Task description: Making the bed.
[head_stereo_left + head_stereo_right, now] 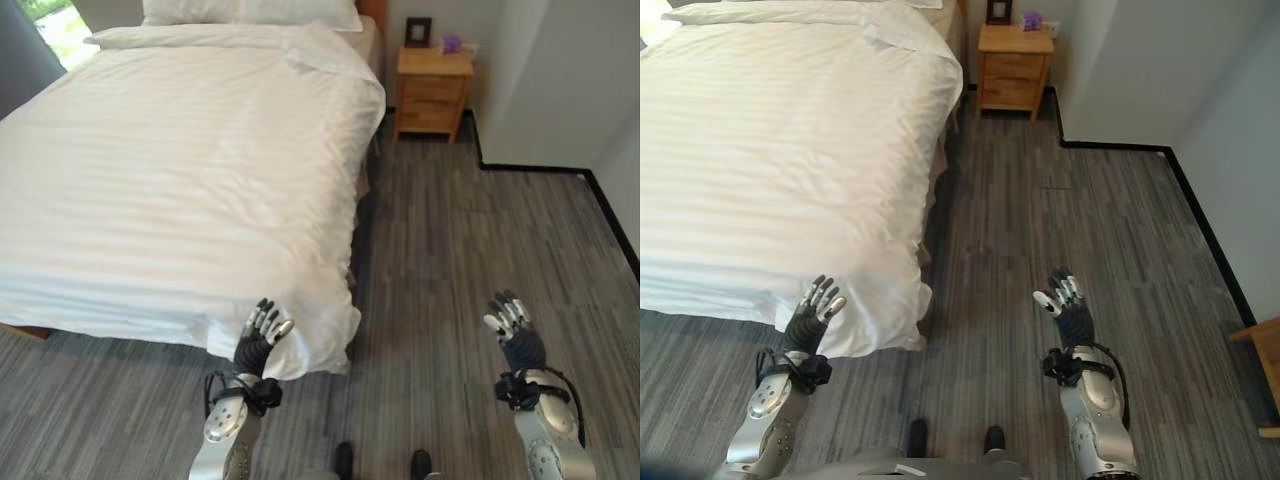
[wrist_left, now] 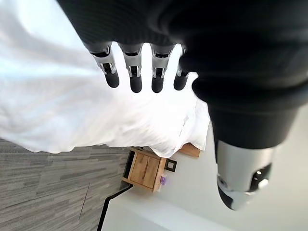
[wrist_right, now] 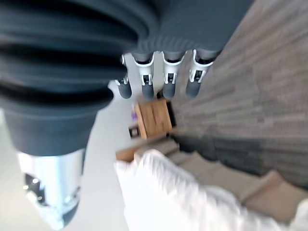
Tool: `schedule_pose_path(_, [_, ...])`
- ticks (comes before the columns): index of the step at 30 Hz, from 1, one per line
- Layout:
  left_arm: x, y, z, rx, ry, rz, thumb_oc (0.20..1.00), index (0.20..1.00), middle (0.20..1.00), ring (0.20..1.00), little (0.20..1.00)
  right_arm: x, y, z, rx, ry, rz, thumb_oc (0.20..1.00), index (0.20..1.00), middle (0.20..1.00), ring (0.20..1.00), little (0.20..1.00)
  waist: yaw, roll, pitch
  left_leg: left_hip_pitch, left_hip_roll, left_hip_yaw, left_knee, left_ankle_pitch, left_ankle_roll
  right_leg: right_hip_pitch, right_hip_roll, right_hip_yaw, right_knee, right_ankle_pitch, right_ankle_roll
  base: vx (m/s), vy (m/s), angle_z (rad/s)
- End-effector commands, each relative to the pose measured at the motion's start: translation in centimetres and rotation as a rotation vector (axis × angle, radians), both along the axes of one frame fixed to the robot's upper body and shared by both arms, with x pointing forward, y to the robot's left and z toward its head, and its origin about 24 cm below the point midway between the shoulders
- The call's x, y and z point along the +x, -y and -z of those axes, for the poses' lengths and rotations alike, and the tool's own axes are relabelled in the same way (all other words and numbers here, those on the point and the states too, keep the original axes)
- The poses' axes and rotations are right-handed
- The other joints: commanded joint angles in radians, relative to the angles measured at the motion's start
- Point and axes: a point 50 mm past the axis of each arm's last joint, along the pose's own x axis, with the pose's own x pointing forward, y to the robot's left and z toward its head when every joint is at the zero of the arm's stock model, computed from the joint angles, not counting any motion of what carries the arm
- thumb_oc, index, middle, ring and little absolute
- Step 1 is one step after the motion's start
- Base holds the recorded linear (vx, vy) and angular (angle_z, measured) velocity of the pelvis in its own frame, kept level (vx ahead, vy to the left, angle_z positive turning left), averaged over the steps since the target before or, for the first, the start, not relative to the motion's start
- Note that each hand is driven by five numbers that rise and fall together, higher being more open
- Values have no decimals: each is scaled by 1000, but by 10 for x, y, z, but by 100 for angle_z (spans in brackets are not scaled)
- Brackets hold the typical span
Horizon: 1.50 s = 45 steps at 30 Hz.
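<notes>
The white duvet [image 1: 170,170] is lying spread over the bed [image 1: 362,40], its long axis running away from the robot toward the pillows [image 1: 250,12] at the head; the near corner of the duvet [image 1: 320,345] is hanging over the foot of the bed and bulging slightly toward the grey plank floor [image 1: 470,260]. The left hand [image 1: 262,330] is hovering just in front of that corner, fingers straight and spread, holding nothing; whether it is touching the cloth I cannot tell. The right hand [image 1: 510,318] is hanging over bare floor, well apart from the bed, its fingers likewise straight and empty. A wooden nightstand [image 1: 432,92] is standing beside the head of the bed. The duvet is looking largely smooth, so the task seems far along; the left hand is plainly the nearer one, the corner lying directly ahead of it, while the right would have to cross leftward to reach the cloth.
</notes>
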Motion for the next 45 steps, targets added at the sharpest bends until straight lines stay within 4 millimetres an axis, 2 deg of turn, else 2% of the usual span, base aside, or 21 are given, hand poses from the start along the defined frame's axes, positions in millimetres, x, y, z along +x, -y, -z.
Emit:
schedule_pose_path(1, [19, -18, -25, 130, 98, -16, 1000, 1000, 1000, 1000, 1000, 9, -9, -17, -37, 88, -45, 1000, 1000, 1000, 1000, 1000, -5, -47, 20, 14, 43, 43, 42, -48, -43, 9, -23, 13, 51, -30, 65, -98, -246, -15])
schedule_pose_path(2, [21, -21, -31, 117, 124, -34, 1000, 1000, 1000, 1000, 1000, 9, -16, -16, -6, 91, -61, 1000, 1000, 1000, 1000, 1000, 6, -33, 19, 14, 86, 53, 52, -49, -59, 12, -118, -18, 31, 0, 57, -24, -316, 0])
schedule_pose_path(3, [20, -23, -32, 94, 131, -36, 1000, 1000, 1000, 1000, 1000, 7, -17, -14, -23, 81, -73, 1000, 1000, 1000, 1000, 1000, 11, -30, 19, 21, 114, 51, 57, -53, -73, 26, -185, -36, 28, 30, 57, -31, -577, -21])
schedule_pose_path(4, [20, -28, -32, 110, 132, -49, 1000, 1000, 1000, 1000, 1000, 8, -16, -13, -53, 76, -84, 1000, 1000, 1000, 1000, 1000, 19, -49, 10, 16, 143, 48, 69, -53, -98, 86, -203, -36, -29, 27, 62, -16, -502, -37])
schedule_pose_path(7, [13, -34, -25, 99, 99, -95, 1000, 1000, 1000, 1000, 1000, 12, -19, -17, 6, 103, -82, 1000, 1000, 1000, 1000, 1000, 30, -69, -3, 2, 212, 79, 84, 2, -148, 147, -122, -59, -161, -31, 64, -37, -454, -8])
schedule_pose_path(9, [10, -31, -18, 61, 78, -104, 1000, 1000, 1000, 1000, 1000, 12, -13, -22, -6, 121, -87, 1000, 1000, 1000, 1000, 1000, 23, -68, -4, -9, 240, 82, 97, 35, -158, 170, -80, -75, -195, -46, 44, -28, -354, -36])
schedule_pose_path(11, [9, -23, -11, 17, 56, -83, 1000, 1000, 1000, 1000, 1000, 8, 1, -24, -50, 121, -51, 1000, 1000, 1000, 1000, 1000, 4, -73, 3, -34, 248, 124, 157, 63, -153, 189, -66, -105, -214, -44, 27, -60, -285, 13])
schedule_pose_path(12, [9, -19, -9, 18, 51, -64, 1000, 1000, 1000, 1000, 1000, 5, 7, -22, -67, 103, -30, 1000, 1000, 1000, 1000, 1000, 0, -76, 5, -42, 230, 117, 181, 59, -149, 196, -63, -109, -225, -43, 18, -39, -240, 59])
schedule_pose_path(13, [10, -16, -12, 18, 67, -51, 1000, 1000, 1000, 1000, 1000, 4, 12, -20, -72, 90, -12, 1000, 1000, 1000, 1000, 1000, 9, -79, 12, -48, 181, 58, 208, 34, -145, 205, -57, -100, -238, -42, 14, 5, -316, 47])
schedule_pose_path(14, [9, -13, -13, -8, 76, -42, 1000, 1000, 1000, 1000, 1000, 3, 15, -11, -4, 55, 21, 1000, 1000, 1000, 1000, 1000, 26, -95, 10, -72, 71, -35, 219, -25, -127, 204, -49, -72, -253, -34, 4, 25, -284, 24])
schedule_pose_path(17, [5, -5, -9, -37, 54, -5, 1000, 1000, 1000, 1000, 1000, -5, 13, 7, 138, -6, 60, 1000, 1000, 1000, 1000, 1000, 36, -97, -13, -72, -22, -52, 152, -42, -78, 206, -22, -66, -261, -31, -5, 67, -128, -34])
schedule_pose_path(21, [6, -2, -9, -18, 49, 24, 1000, 1000, 1000, 1000, 1000, -6, 2, 6, 201, 10, 20, 1000, 1000, 1000, 1000, 1000, 30, -92, -27, -62, -37, 3, 101, -23, -56, 201, 5, -61, -261, -44, -9, 52, 29, -7])
schedule_pose_path(25, [12, 4, -12, -11, 57, 60, 1000, 1000, 1000, 1000, 1000, -10, -8, 12, 224, -12, 13, 1000, 1000, 1000, 1000, 1000, 12, -95, -31, -39, -32, 12, 61, -16, -43, 200, 9, -57, -259, -45, -4, 51, 93, 4])
schedule_pose_path(28, [9, -6, -13, 11, 53, 29, 1000, 1000, 1000, 1000, 1000, -9, -19, 12, 313, 6, -1, 1000, 1000, 1000, 1000, 1000, 13, -106, -19, -41, -26, 37, 50, -17, -39, 184, 5, -52, -254, -39, 3, 14, 51, -5])
schedule_pose_path(32, [-1, -19, -7, 11, 22, -31, 1000, 1000, 1000, 1000, 1000, -3, -20, 9, 268, 7, -38, 1000, 1000, 1000, 1000, 1000, 40, -132, -12, -32, -29, 70, 48, -38, -26, 179, -2, -46, -253, -31, 18, 72, 65, -23])
schedule_pose_path(37, [-4, -25, -3, 0, 4, -71, 1000, 1000, 1000, 1000, 1000, 4, -20, 0, 230, 44, -44, 1000, 1000, 1000, 1000, 1000, 50, -138, -6, -31, -38, 73, 64, -60, -15, 177, -14, -45, -229, -41, 29, 93, 74, -13])
schedule_pose_path(39, [1, -26, -4, -5, 10, -88, 1000, 1000, 1000, 1000, 1000, 11, -27, -7, 227, 78, -69, 1000, 1000, 1000, 1000, 1000, 62, -123, 2, -20, -41, 72, 75, -86, 7, 112, -44, -56, -63, -36, 51, 99, 104, -4])
schedule_pose_path(40, [1, -26, -4, -5, 10, -88, 1000, 1000, 1000, 1000, 1000, 11, -27, -7, 227, 78, -69, 1000, 1000, 1000, 1000, 1000, 63, -123, 1, -22, -42, 73, 76, -87, 8, 107, -46, -54, -56, -39, 52, 89, 94, -7])
schedule_pose_path(41, [3, -27, -5, 4, 14, -87, 1000, 1000, 1000, 1000, 1000, 14, -31, -10, 231, 89, -85, 1000, 1000, 1000, 1000, 1000, 66, -114, 7, -9, -41, 81, 77, -99, 18, 71, -64, -71, 32, 0, 69, 199, 155, -9])
schedule_pose_path(42, [5, -25, -5, 6, 14, -85, 1000, 1000, 1000, 1000, 1000, 17, -38, -10, 277, 91, -93, 1000, 1000, 1000, 1000, 1000, 53, -96, 25, 41, -34, 90, 65, -116, 28, -27, -82, -76, 167, 87, 96, 201, 154, -20])
schedule_pose_path(45, [8, -24, -8, 18, 25, -77, 1000, 1000, 1000, 1000, 1000, 16, -40, -10, 315, 93, -98, 1000, 1000, 1000, 1000, 1000, 23, -78, 42, 101, -21, 71, 31, -126, 25, -110, -64, -50, 180, 80, 91, 345, 82, -22])
